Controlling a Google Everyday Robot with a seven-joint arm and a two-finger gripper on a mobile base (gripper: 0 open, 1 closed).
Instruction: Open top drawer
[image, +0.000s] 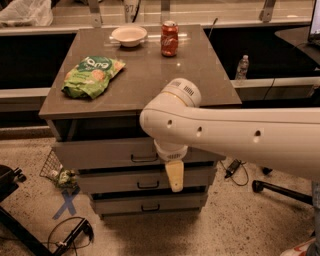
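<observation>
The top drawer (100, 152) is the widest grey front, just under the table top, with a small black bar handle (144, 159) at its centre. A dark gap shows above its front. My gripper (174, 176) hangs pointing down from the white arm (225, 135), just right of that handle. Its cream tip overlaps the middle drawer (120, 181). The arm hides the right part of the top drawer front.
On the table top (150, 80) lie a green snack bag (92, 75), a white bowl (129, 35) and a red can (169, 31). The bottom drawer (145, 204) is below. A blue X (66, 204) marks the floor, with cables and a chair base nearby.
</observation>
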